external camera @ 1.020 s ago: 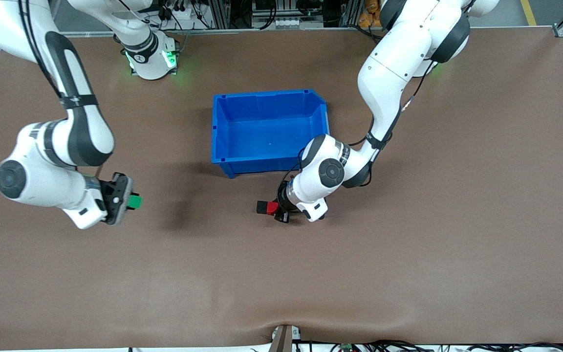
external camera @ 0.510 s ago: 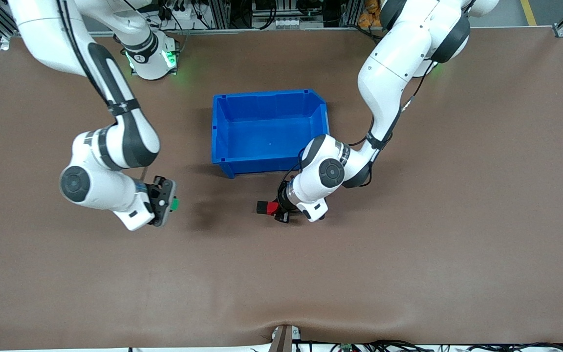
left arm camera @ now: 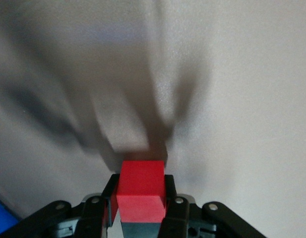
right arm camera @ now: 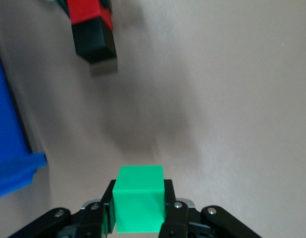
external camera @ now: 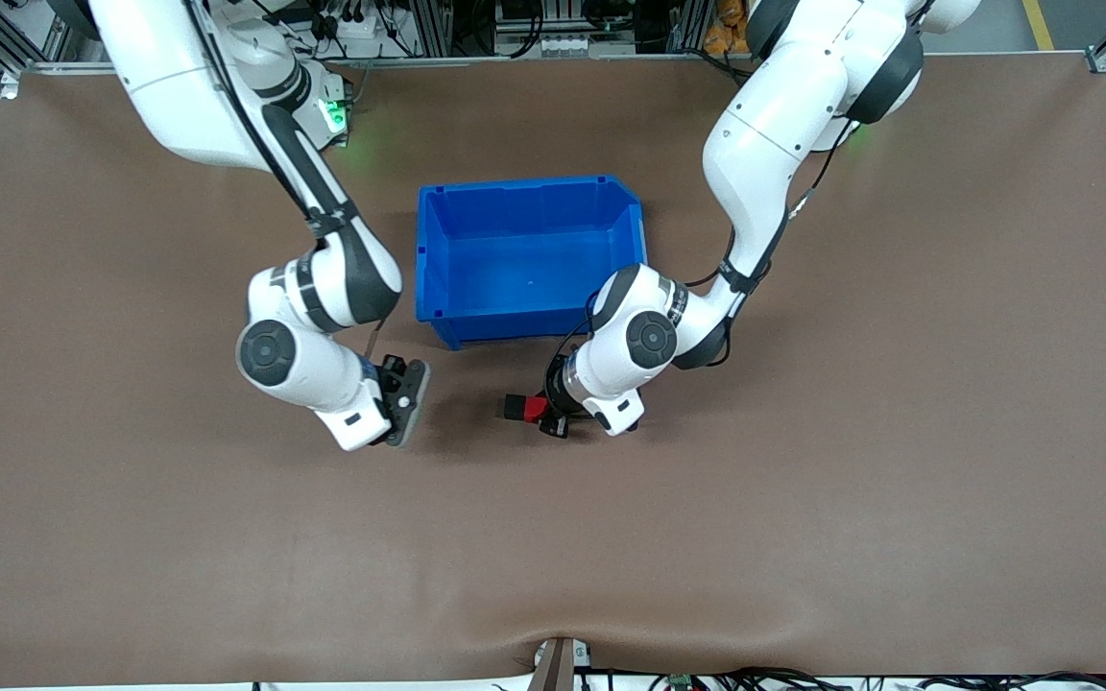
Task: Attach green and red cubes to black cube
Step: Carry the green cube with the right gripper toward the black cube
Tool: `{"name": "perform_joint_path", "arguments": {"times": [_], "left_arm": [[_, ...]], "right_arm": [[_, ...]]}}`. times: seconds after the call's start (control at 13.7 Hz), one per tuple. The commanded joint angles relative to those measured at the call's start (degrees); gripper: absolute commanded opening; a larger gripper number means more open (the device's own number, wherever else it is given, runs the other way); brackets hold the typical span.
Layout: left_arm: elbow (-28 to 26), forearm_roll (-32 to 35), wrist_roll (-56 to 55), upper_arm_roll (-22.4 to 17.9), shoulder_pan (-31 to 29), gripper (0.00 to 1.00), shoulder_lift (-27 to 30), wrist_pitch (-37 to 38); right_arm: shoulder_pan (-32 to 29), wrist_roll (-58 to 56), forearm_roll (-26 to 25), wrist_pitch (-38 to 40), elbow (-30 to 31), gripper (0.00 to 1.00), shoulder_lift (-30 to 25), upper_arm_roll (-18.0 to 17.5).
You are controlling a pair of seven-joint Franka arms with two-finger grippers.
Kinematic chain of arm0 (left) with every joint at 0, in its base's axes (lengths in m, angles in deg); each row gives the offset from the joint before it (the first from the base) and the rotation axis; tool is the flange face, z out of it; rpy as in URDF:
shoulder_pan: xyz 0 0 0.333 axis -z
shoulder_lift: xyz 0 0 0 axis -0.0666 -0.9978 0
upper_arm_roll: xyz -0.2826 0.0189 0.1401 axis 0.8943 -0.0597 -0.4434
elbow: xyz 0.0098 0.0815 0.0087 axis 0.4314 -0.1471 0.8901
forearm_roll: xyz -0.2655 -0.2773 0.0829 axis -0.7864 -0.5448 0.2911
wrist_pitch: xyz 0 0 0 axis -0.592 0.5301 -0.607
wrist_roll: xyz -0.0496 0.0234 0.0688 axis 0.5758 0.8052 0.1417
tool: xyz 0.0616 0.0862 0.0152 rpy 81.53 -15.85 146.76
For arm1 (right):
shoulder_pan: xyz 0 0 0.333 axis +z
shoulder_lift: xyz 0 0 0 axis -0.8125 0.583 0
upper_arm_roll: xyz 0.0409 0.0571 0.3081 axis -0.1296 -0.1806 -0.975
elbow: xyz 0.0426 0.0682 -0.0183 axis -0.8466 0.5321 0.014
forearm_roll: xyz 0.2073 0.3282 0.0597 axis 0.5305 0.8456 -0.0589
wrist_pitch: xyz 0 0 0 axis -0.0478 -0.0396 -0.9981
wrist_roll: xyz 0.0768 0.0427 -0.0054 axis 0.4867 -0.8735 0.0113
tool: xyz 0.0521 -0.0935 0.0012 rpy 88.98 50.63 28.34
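Nearest the front camera is bare brown table [external camera: 553,557], with nothing on it in that stretch.

Next up, both grippers sit in the band of table just on the camera's side of the blue bin [external camera: 526,251].

Right gripper [external camera: 409,403]: over the table toward the right arm's end, off the bin's near corner. In the right wrist view its jaws pinch the green cube [right arm camera: 139,205] by two opposite faces, the cube projecting from between the fingertips [right arm camera: 170,206]. The green cube is hidden by the gripper body in the front view.

Left gripper [external camera: 541,411]: over the table close to the bin's near wall, toward the left arm's end from the right gripper. Its jaws pinch the red cube [external camera: 536,408]; the left wrist view shows the red cube [left arm camera: 141,191] clamped between both fingers [left arm camera: 169,196]. The black cube [external camera: 513,406] touches the red cube's outer face, on the side toward the right gripper. In the right wrist view the red cube [right arm camera: 88,11] and black cube [right arm camera: 95,41] show joined face to face, well apart from the green cube.

Farthest: the blue bin, open-topped, interior bare, standing between the two arms' bases.
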Motion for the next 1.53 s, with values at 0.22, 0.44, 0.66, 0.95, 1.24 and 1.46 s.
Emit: {"name": "perform_joint_path", "arguments": {"times": [0.22,0.44,0.66,0.95,1.24,1.46], "left_arm": [[1.69,-1.06,-0.25,-0.33,0.35,0.30,-1.46,-0.82],[1.60,-1.06,-0.25,-0.25,0.35,0.30,-1.46,-0.91],[1.69,-1.06,-0.25,-0.25,0.43,0.30,-1.46,-0.91],[1.60,-1.06,-0.16,-0.34,0.52,0.30,-1.54,-1.26],[1.69,-1.06,-0.16,-0.34,0.52,0.30,-1.54,-1.26],[1.60,-1.06,-0.16,-0.34,0.52,0.31,-1.54,-1.26]], "right_arm": [[4.44,3.39,0.65,-3.90,-1.87,0.00,2.39,0.41],[6.11,4.52,0.65,-5.05,-1.78,0.00,3.18,0.42],[7.08,6.46,0.65,-6.19,-1.78,0.00,3.88,0.41],[7.43,7.17,0.65,-6.89,-1.87,0.00,4.50,0.41],[8.22,7.26,0.47,-6.98,-2.04,0.00,5.55,0.50],[8.92,8.93,0.12,-7.07,-2.13,0.00,5.99,0.50]]}}
